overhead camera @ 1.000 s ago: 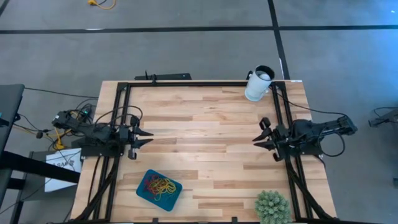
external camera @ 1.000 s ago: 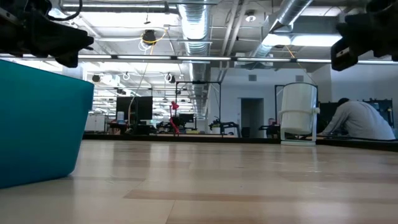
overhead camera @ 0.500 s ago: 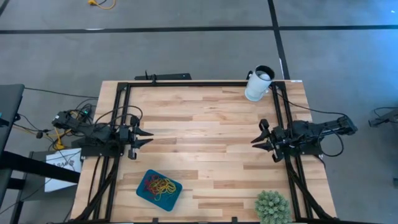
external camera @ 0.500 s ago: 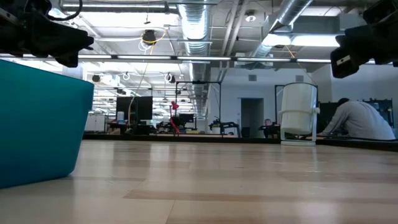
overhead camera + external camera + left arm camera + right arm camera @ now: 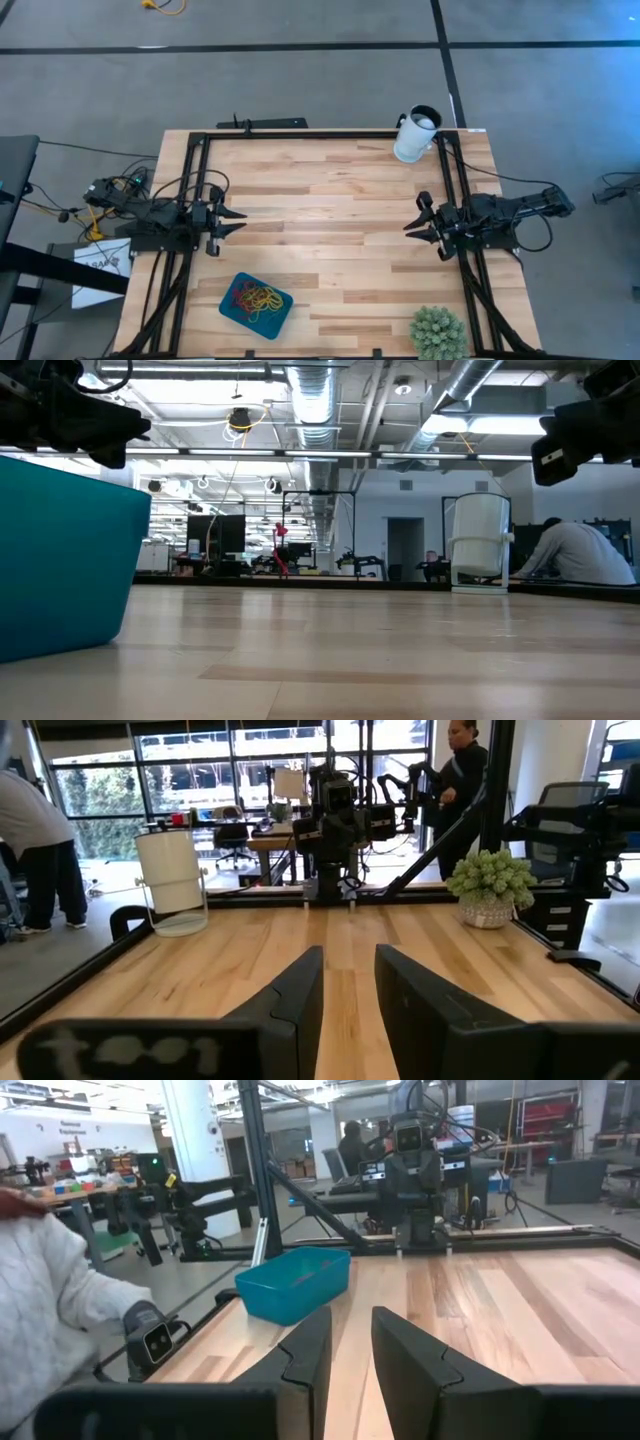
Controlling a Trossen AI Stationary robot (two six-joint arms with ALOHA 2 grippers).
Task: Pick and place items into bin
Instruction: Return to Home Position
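The teal bin (image 5: 228, 306) rests flat on the table near its near left corner and holds several rubber-band loops (image 5: 255, 297) in red, yellow and green. It also shows in the low view (image 5: 60, 560) and the right wrist view (image 5: 295, 1285). No loop shows on the bare table. My left gripper (image 5: 233, 221) hangs at the table's left side, beyond the bin's far side, open and empty, its fingers (image 5: 300, 985) a little apart. My right gripper (image 5: 411, 224) hangs at the right side, open and empty, its fingers (image 5: 305, 1345) a little apart.
A white cup (image 5: 415, 134) stands at the far right corner. A spiky green plant (image 5: 437, 333) stands at the near right corner. Black frame rails (image 5: 300, 136) run along the table's edges. A person's white sleeve (image 5: 50, 1300) shows beyond the table's near edge.
My right gripper has gone a little down, and then has kept still.
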